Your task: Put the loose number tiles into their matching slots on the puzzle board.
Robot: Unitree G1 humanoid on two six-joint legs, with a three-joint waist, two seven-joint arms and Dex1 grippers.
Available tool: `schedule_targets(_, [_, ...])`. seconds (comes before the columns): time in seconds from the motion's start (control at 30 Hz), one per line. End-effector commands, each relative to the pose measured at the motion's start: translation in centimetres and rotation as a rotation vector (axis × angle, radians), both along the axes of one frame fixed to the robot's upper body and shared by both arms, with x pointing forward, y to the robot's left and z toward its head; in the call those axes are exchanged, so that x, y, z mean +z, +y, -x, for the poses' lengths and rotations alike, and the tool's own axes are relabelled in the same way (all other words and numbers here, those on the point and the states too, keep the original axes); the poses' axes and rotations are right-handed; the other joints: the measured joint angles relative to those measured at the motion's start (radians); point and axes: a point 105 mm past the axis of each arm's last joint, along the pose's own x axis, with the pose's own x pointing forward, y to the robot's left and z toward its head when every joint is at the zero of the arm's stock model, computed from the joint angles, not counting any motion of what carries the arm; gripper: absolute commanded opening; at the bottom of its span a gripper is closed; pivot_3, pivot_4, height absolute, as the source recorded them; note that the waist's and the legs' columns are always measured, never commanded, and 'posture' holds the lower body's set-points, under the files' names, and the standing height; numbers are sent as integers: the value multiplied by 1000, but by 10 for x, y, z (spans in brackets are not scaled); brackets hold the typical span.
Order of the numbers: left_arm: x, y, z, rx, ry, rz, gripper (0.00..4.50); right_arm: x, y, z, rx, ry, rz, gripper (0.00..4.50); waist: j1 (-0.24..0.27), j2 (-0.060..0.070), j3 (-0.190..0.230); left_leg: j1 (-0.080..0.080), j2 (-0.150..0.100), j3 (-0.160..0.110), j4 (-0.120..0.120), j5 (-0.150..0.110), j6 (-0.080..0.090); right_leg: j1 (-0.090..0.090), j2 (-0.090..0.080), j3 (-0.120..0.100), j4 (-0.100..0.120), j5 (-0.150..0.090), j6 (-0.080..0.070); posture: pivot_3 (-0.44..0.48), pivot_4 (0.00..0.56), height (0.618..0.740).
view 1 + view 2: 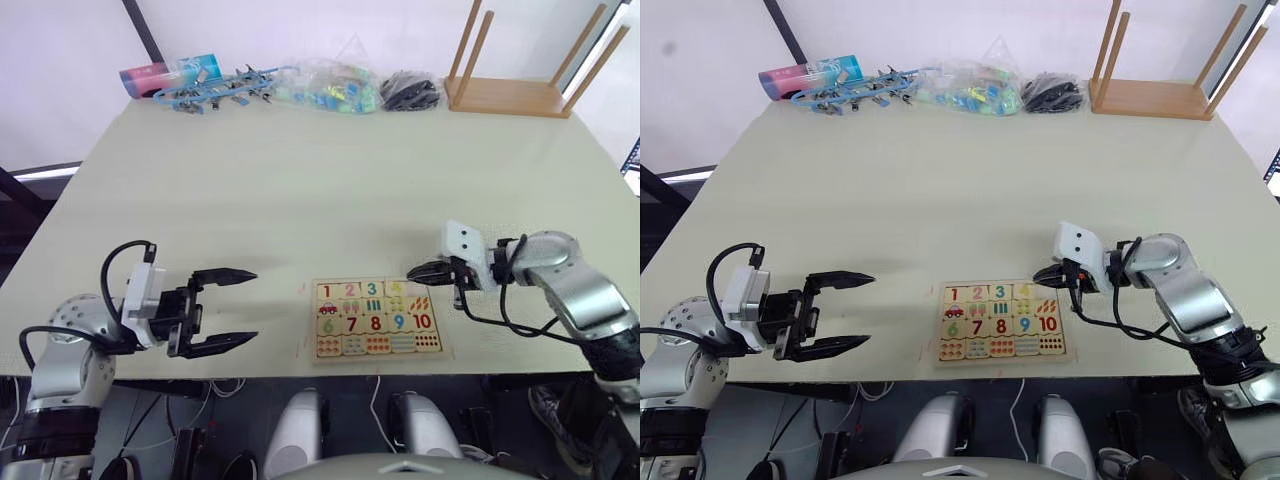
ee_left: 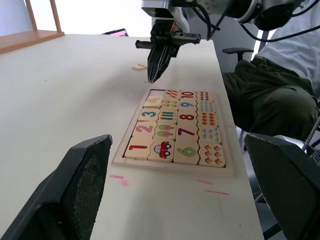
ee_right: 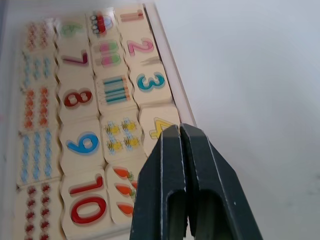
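Observation:
The puzzle board (image 1: pixel 316 322) lies near the table's front edge. Tiles 1, 2, 3 and the yellow 4 (image 3: pixel 159 125) fill its top row, and the 4 sits slightly askew. The slot (image 2: pixel 157 93) at that row's end is bare wood. One loose tile (image 2: pixel 139 66) with an orange mark lies on the table just beyond the board's corner. My right gripper (image 1: pixel 412 272) is shut and empty. It hovers over the board's corner by the bare slot, pointing down in the left wrist view (image 2: pixel 152 77). My left gripper (image 1: pixel 250 307) is open and empty, left of the board.
Along the table's far edge lie blue clips (image 1: pixel 215 90), a clear bag of coloured pieces (image 1: pixel 330 88), a black bundle (image 1: pixel 410 92) and a wooden stand (image 1: pixel 510 95). A seated person's dark green trousers (image 2: pixel 260 95) are beyond the table's front edge. Red marks (image 2: pixel 118 177) flank the board.

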Motion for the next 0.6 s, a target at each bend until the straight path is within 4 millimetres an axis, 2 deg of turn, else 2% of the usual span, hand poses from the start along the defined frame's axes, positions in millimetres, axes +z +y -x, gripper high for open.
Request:
schedule_targets(0.03, [8,4,3,-13,-35,-9,4500,13,-3,0,-18,-70,-115,43,-1,0,0,0,0,0,0,0,0,0,0,0,0,0,0,0,150,740])
schedule_targets(0.3, [8,4,3,-18,-33,-9,4500,-2,-3,5,-33,-69,-253,43,-2,0,0,2,0,0,1,0,0,2,1,0,1,0,0,0,150,740])
schedule_targets(0.6, [9,4,3,-19,-33,-12,4500,-22,2,3,-37,-49,-242,43,-1,0,0,2,0,0,1,0,0,2,1,1,2,0,0,0,150,740])
